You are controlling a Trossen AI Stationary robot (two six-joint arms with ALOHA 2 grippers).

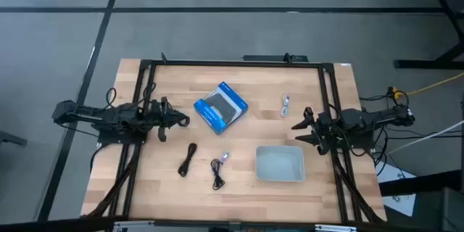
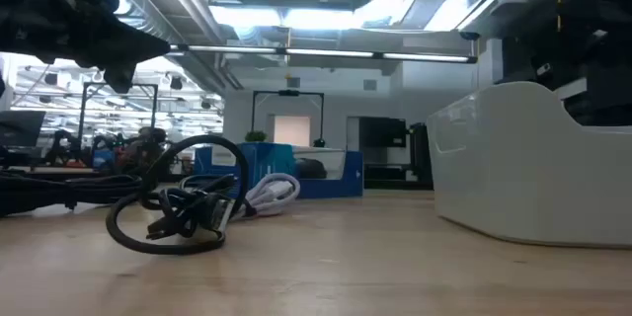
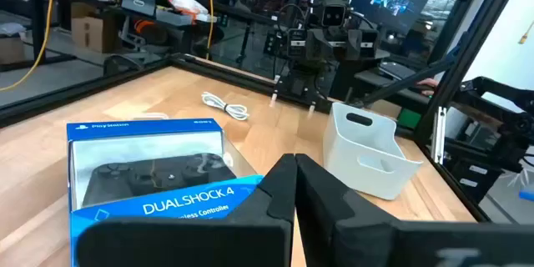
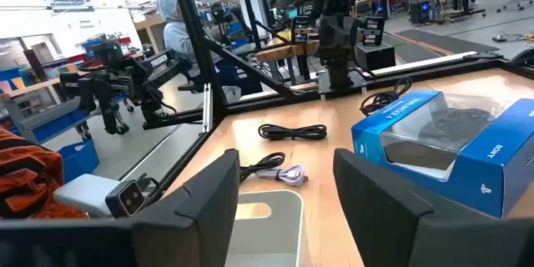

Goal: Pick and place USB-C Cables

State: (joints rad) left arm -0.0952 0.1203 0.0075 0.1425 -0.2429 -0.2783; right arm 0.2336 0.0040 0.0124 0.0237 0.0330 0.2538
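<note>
The pale wooden table (image 1: 239,188) fills the middle of the high view, with the two dark arms lying at its left and right edges, and nothing of the task looks done yet. The blue-and-black flat box (image 1: 221,106) holding a game controller sits tilted a little above centre, well clear of the work. The pale rectangular plastic bin (image 1: 280,164), lower right of centre, appears empty in the high view, and the right wrist view shows only a bare part of its inside, so I judge no cable has been placed.

Three USB-C Cables are visible, all loose on the wood: a black bundled cable (image 1: 188,159) lower left of centre, a second black cable with a pale plug end (image 1: 219,168) just right of it and nearer the bin, and a whitish-silver cable (image 1: 286,105) upper right of centre, between the box and the right arm. None touches the bin or either arm.

The left pincer (image 1: 183,121) rests at the left of the frame beside the box, its fingers drawn together on nothing, as the left wrist view shows. The right pincer (image 1: 299,132) sits at the right, just above the bin's far corner, its fingers spread apart and holding nothing.

So all picking and placing remains: each of the three cables has yet to be gripped and dropped in the bin
</note>
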